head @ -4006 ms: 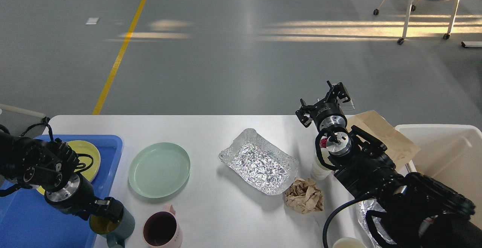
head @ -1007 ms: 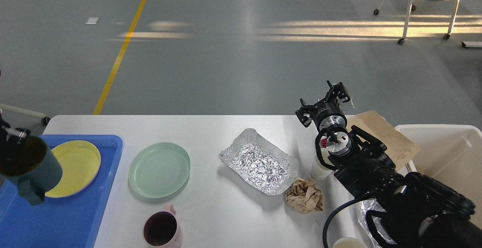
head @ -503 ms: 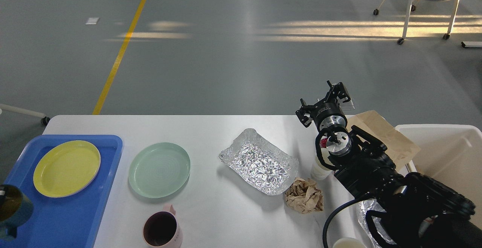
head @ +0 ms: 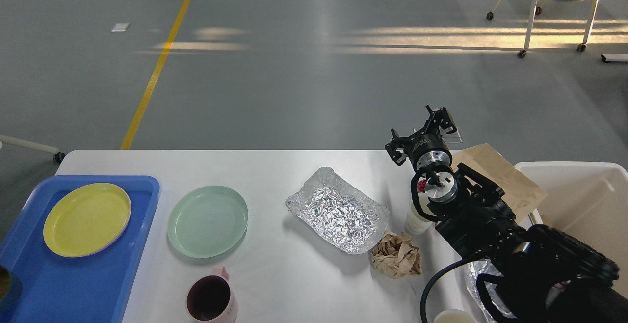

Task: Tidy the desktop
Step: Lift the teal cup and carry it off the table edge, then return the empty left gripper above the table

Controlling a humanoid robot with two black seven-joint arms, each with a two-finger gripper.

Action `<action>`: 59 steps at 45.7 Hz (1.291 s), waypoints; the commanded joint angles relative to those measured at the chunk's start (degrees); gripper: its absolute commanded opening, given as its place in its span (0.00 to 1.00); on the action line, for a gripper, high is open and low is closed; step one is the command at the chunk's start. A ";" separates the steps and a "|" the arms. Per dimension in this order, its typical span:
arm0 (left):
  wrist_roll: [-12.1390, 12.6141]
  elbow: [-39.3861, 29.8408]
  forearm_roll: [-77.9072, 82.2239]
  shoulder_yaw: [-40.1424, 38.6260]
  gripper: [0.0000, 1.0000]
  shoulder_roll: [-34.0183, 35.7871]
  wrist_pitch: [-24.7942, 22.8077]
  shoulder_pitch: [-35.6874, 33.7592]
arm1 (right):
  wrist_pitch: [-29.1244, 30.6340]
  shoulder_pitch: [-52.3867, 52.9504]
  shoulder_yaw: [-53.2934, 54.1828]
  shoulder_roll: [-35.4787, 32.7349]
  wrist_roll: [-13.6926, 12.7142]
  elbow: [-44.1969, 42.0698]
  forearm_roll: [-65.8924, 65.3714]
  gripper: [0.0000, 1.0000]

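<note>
We look down on the large white rectangular desktop [head: 274,274], which fills the lower part of the view; its long axis runs left to right, with its far edge toward the grey floor [head: 294,67].

At the left, one blue plastic tray [head: 64,283] lies on the surface and carries one round yellow plate [head: 87,219]; a dark teal cup [head: 6,288] shows only partly at the view's left edge. Our left gripper is out of sight.

Just beside the tray lies one pale green round plate [head: 207,221], and near us one pink mug [head: 212,299] stands upright. One crinkled silver foil tray [head: 336,210] lies angled mid-surface, with one crumpled brown paper ball [head: 396,254] just beside it.

Our right gripper [head: 423,136] hangs over the far right edge, its jaws apart and holding nothing. One brown paper bag [head: 500,171] and one off-white plastic bin [head: 584,190] sit at the right.
</note>
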 commanded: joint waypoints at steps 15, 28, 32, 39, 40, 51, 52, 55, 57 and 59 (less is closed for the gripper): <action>-0.03 -0.94 -0.18 -0.76 0.01 0.09 -0.87 1.58 | 0.00 0.00 0.00 0.00 0.00 0.01 0.00 1.00; -0.12 -1.20 -0.35 -0.85 0.17 0.26 -1.40 1.58 | 0.00 0.00 0.00 0.00 0.00 -0.08 0.00 1.00; -0.20 -1.20 -0.44 -1.11 0.25 0.53 -1.66 1.58 | 0.00 0.00 0.00 0.00 0.00 0.01 0.00 1.00; -0.29 -1.12 -0.53 -1.12 0.36 0.61 -2.37 1.49 | 0.00 0.00 0.00 0.00 0.00 0.01 0.00 1.00; -0.38 -1.12 -0.53 -1.12 0.38 0.61 -2.37 1.49 | 0.00 0.00 0.00 0.00 0.00 -0.08 0.00 1.00; -0.91 -1.12 -0.79 -1.91 0.56 2.19 -6.14 0.53 | 0.00 0.00 0.00 0.00 0.00 0.01 0.00 1.00; -0.91 -1.20 -0.79 -2.25 0.57 2.63 -6.93 0.26 | 0.00 0.00 0.00 0.00 0.00 -0.08 0.00 1.00; -0.91 -1.20 -0.88 -2.61 0.60 3.86 -9.65 -0.88 | 0.00 0.00 0.00 0.00 0.00 0.01 0.00 1.00; -0.91 -1.12 -0.88 -2.61 0.62 4.39 -11.50 -2.02 | 0.00 0.00 0.00 0.00 0.00 0.01 0.00 1.00; -0.91 -1.12 -0.79 -2.61 0.65 4.74 -13.26 -3.33 | 0.00 0.00 0.00 0.00 0.00 0.01 0.00 1.00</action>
